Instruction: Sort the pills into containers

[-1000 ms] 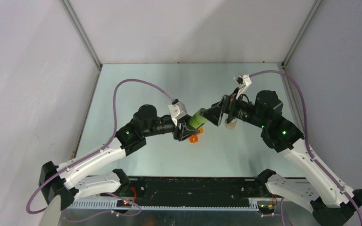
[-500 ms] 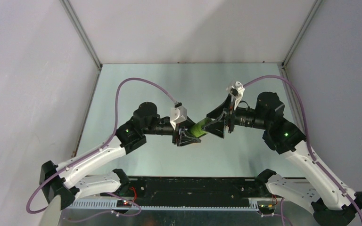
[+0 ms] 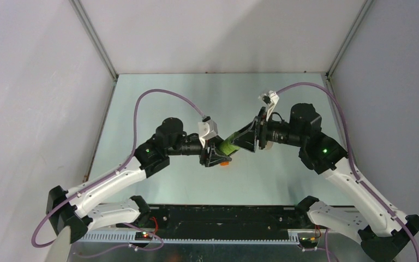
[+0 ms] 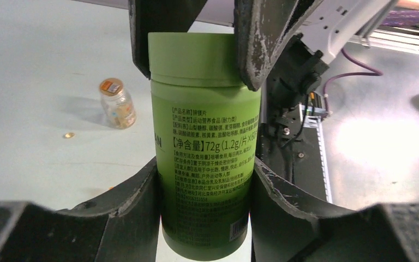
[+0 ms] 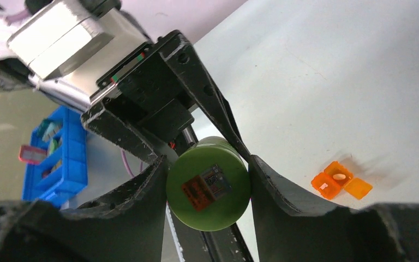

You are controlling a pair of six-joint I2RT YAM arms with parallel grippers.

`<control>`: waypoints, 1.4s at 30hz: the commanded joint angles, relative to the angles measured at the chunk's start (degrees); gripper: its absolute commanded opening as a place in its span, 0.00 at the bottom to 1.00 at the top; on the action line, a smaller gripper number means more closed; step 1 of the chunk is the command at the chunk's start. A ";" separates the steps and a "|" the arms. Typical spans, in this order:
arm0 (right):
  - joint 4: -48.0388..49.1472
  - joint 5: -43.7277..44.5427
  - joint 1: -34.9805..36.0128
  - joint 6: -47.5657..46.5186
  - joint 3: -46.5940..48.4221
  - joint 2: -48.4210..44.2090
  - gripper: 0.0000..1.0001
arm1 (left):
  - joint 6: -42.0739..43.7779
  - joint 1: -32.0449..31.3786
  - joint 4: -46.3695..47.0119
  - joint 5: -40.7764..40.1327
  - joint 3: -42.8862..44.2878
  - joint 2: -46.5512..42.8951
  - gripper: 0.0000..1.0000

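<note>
My left gripper is half-open and clamped round the green cylindrical plastic bottle in mid-air, my right gripper pinches its cap further out, so a crooked twist could slip it and dump pills everywhere.

A pale grey-green table is boxed in by plain white walls left, far and right, with metal posts at the far corners.

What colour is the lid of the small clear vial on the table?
Orange. The vial shows best in the left wrist view.
</note>
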 commanded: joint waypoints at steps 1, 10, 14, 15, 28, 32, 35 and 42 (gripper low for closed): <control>1.44 19.40 -0.30 10.47 1.66 1.58 0.08 | 0.36 -0.95 5.99 -2.22 3.06 -1.37 0.00; -2.51 38.01 2.17 13.98 3.77 2.48 0.68 | 0.07 -0.89 4.74 -12.99 3.16 0.00 0.00; 1.40 20.40 0.06 4.17 1.86 -1.01 0.93 | 0.12 -0.91 4.56 -10.48 2.71 0.15 0.00; 1.98 17.26 -0.95 0.99 1.28 -1.81 0.95 | 0.29 -0.90 4.37 -8.95 2.70 0.15 0.00; -2.61 -11.54 -3.83 -15.48 -3.08 -7.18 0.94 | 3.98 -0.89 -0.32 10.43 4.50 0.61 0.00; -1.92 -13.15 -3.82 -14.24 -3.10 -5.35 0.85 | 4.03 -0.91 -0.71 11.69 4.73 0.88 0.00; -0.64 -12.29 -3.80 -12.51 -3.09 -4.24 0.67 | 3.85 -0.85 -0.69 11.08 4.85 0.82 0.00; 7.59 3.53 -2.92 -0.19 -4.47 -2.75 0.21 | 3.09 -0.89 -1.54 -3.51 5.12 0.99 0.00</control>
